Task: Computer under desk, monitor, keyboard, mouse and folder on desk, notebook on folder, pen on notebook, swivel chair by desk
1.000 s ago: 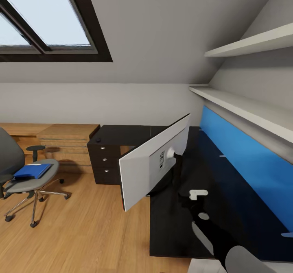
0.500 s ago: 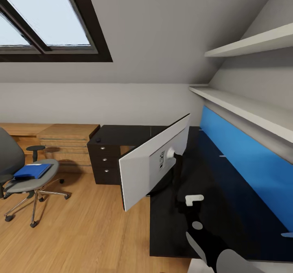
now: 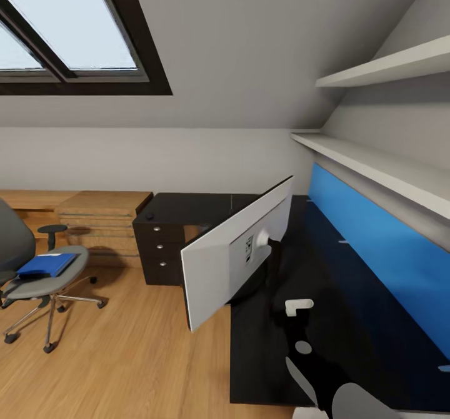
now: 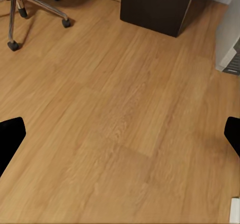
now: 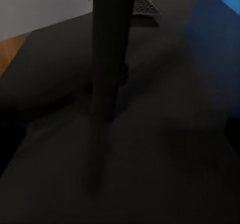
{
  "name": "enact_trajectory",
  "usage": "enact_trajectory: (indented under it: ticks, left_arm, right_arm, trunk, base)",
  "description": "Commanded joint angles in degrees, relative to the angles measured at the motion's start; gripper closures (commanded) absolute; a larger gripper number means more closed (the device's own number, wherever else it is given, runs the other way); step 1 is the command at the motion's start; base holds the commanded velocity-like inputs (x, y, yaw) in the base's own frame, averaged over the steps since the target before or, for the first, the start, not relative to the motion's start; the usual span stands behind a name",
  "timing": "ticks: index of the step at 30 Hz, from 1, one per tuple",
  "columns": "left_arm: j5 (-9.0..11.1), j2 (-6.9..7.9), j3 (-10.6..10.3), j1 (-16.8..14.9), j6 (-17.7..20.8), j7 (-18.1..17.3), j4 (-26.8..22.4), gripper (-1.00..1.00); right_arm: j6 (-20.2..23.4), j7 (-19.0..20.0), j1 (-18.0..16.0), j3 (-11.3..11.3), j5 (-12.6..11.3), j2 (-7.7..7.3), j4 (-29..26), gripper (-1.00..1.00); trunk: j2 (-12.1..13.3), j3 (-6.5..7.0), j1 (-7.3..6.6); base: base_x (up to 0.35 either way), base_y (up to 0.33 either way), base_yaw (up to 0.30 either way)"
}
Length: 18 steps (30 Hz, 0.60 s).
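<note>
Monitor [image 3: 234, 253] mid-frame on black surface [image 3: 325, 269], pale back showing. Folder [image 3: 45, 265] on swivel chair [image 3: 37, 281], lower left. Left hand [image 4: 120, 134] released; right hand: cannot tell.

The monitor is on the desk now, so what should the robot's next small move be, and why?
Probably turn toward the swivel chair: the folder lies on its seat, apart from the desk, where the monitor stands. The right arm hangs over the desktop, its gripper unreadable.

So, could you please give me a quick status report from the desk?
Left jaws open over bare floor. Monitor on desk, back to camera. Folder on chair seat. Nothing in the way.
</note>
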Motion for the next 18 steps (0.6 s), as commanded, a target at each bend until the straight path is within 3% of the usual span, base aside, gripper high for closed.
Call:
enact_trajectory:
  ticks: [1,18]
  left_arm:
    - [0.27,0.03,-0.1,0.02,-0.09,0.17,-0.07,-1.0]
    - [0.31,-0.04,-0.1,0.04,0.12,0.26,0.27,-1.0]
  right_arm:
    - [-0.71,-0.34,-0.09,0.49,-0.54,0.0,0.1,-1.0]
    - [-3.68,-0.38,-0.09,0.41,-0.53,-0.09,0.2,-1.0]
  trunk:
    - [-0.09,-0.1,0.05]
    - [-0.09,-0.1,0.05]
  base:
    - [0.259,0.0,0.0]
    - [0.095,0.0,0.0]
